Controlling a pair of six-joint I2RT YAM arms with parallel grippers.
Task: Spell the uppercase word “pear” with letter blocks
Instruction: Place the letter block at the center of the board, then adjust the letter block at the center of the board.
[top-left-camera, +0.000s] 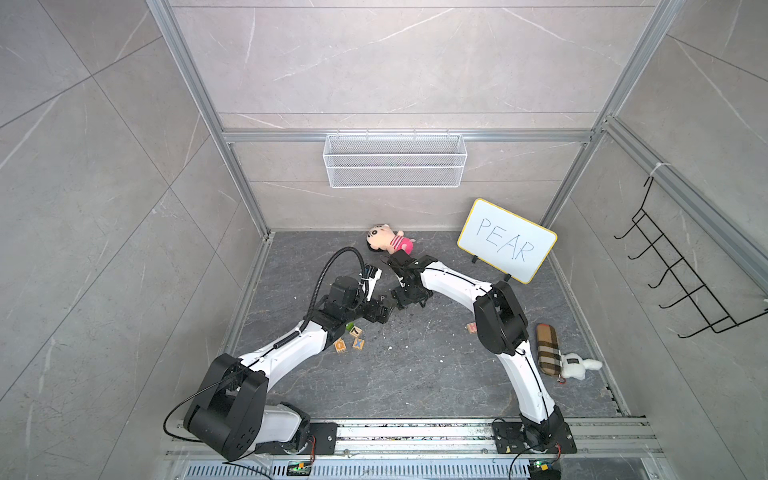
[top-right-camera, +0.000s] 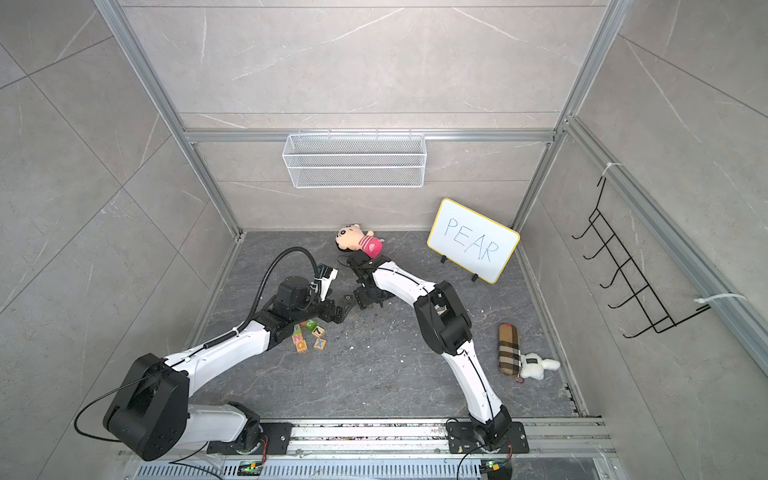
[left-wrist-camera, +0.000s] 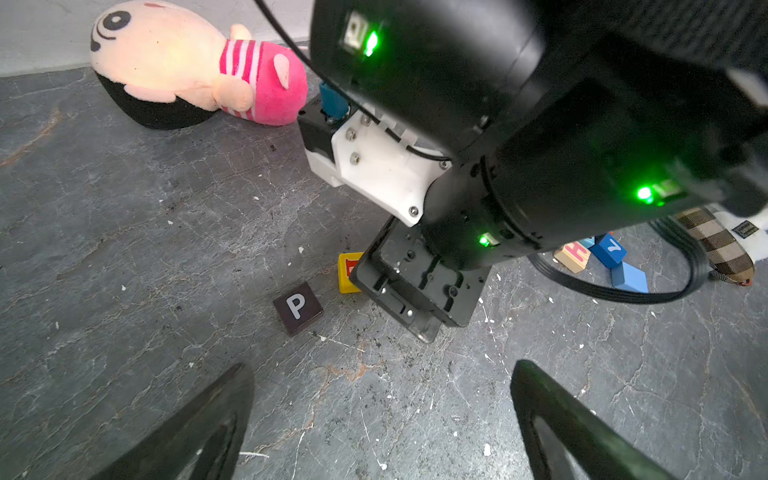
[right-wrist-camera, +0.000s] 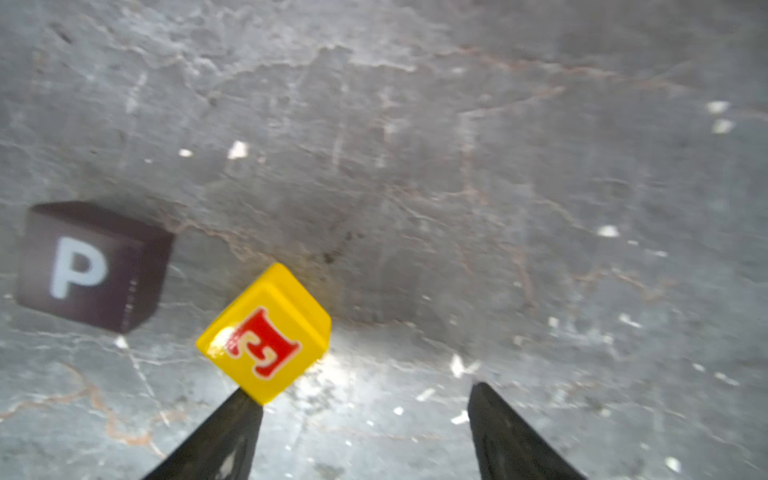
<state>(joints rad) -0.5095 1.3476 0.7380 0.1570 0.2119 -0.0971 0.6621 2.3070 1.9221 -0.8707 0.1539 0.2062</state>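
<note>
Two letter blocks logged on the counter (right-wrist-camera: 498, 166), black P (right-wrist-camera: 91, 266) near yellow E (right-wrist-camera: 266, 332), E turned corner-on at one fingertip (right-wrist-camera: 245, 411) of the nearer right claw (right-wrist-camera: 365, 395), jaws apart, empty; left claw (left-wrist-camera: 382, 365) spread wide, short of P.

One P block (left-wrist-camera: 297, 307), one E block (right-wrist-camera: 266, 336), one doll (top-left-camera: 388, 240), one whiteboard (top-left-camera: 507, 241).

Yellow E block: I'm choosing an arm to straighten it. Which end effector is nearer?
Right. The right end effector stands open at the yellow E block; the left end effector is open, farther off.
</note>
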